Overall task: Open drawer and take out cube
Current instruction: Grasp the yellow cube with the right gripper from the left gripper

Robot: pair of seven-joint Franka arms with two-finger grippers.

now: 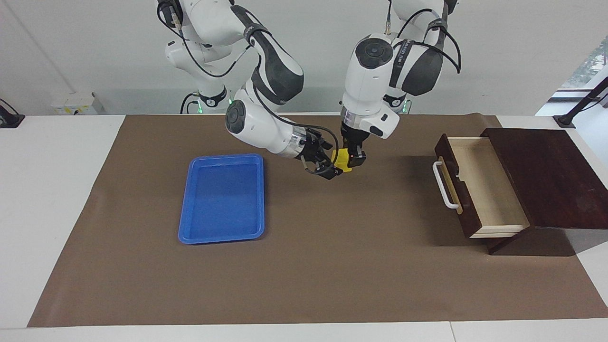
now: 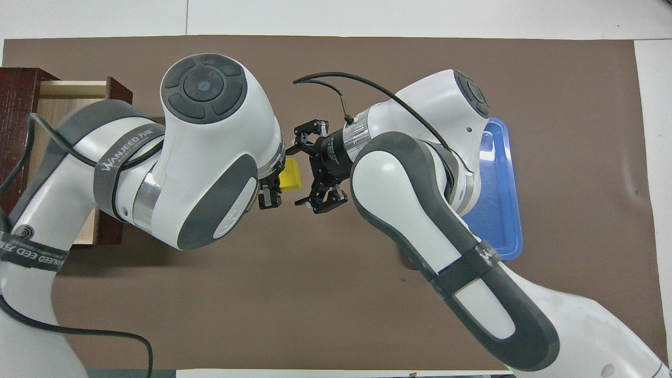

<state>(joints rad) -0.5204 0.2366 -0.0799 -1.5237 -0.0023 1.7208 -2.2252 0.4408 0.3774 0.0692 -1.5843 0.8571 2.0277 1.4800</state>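
Observation:
The small yellow cube [image 1: 343, 160] [image 2: 290, 175] hangs in the air over the brown mat, between the drawer and the blue tray. My left gripper [image 1: 349, 158] [image 2: 275, 179] points straight down and is shut on it. My right gripper [image 1: 331, 165] [image 2: 295, 176] comes in sideways from the tray's end, open, with its fingers standing on either side of the cube. I cannot tell whether they touch it. The dark brown drawer [image 1: 479, 187] [image 2: 59, 98] stands pulled out at the left arm's end, its pale wood inside bare and its white handle [image 1: 443, 186] facing the mat's middle.
A blue plastic tray [image 1: 222, 198] [image 2: 500, 210] lies on the mat toward the right arm's end, with nothing in it. The drawer's dark cabinet [image 1: 546, 175] sits at the mat's edge. In the overhead view both arms cover much of the mat's middle.

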